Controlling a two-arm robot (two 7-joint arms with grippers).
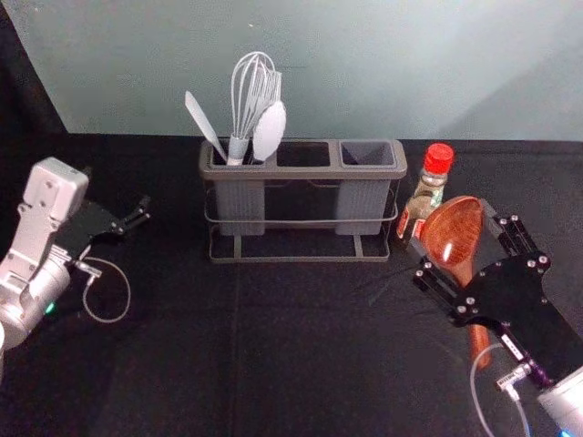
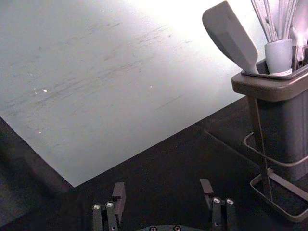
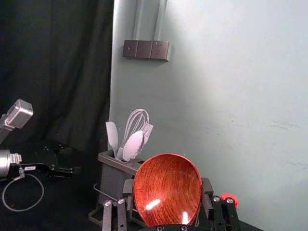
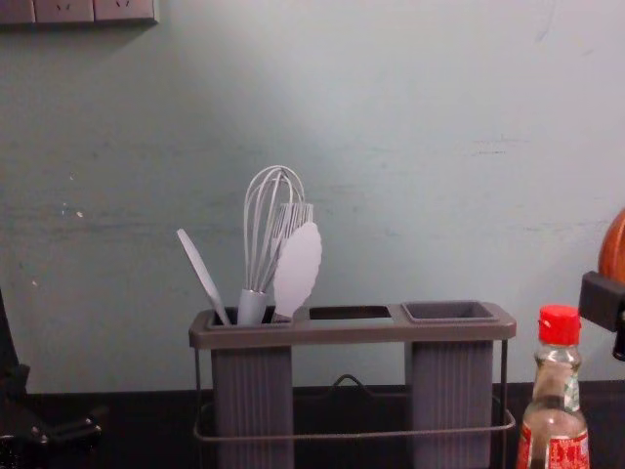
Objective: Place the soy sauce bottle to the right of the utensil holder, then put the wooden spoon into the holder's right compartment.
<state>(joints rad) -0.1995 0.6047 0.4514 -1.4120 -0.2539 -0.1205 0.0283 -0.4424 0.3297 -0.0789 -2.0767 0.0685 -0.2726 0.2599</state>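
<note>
We note the right tool (image 1: pixel 451 226) gripping the wooden spoon (image 1: pixel 480 344) by its bowl, raised near the soy sauce bottle (image 1: pixel 424 202), itself standing just right of the utensil holder (image 1: pixel 303 173). Left tool (image 1: pixel 117 191): parked open, left of holder.

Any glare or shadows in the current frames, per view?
Head view: glint on the spoon's bowl, soft shadow on the wall at upper right. Right wrist view: two bright highlights low on the bowl, shadow under the sockets. Left wrist view: wall nearly blown out at the top, toward the whisk. Chest view: shadow under the sockets.
</note>
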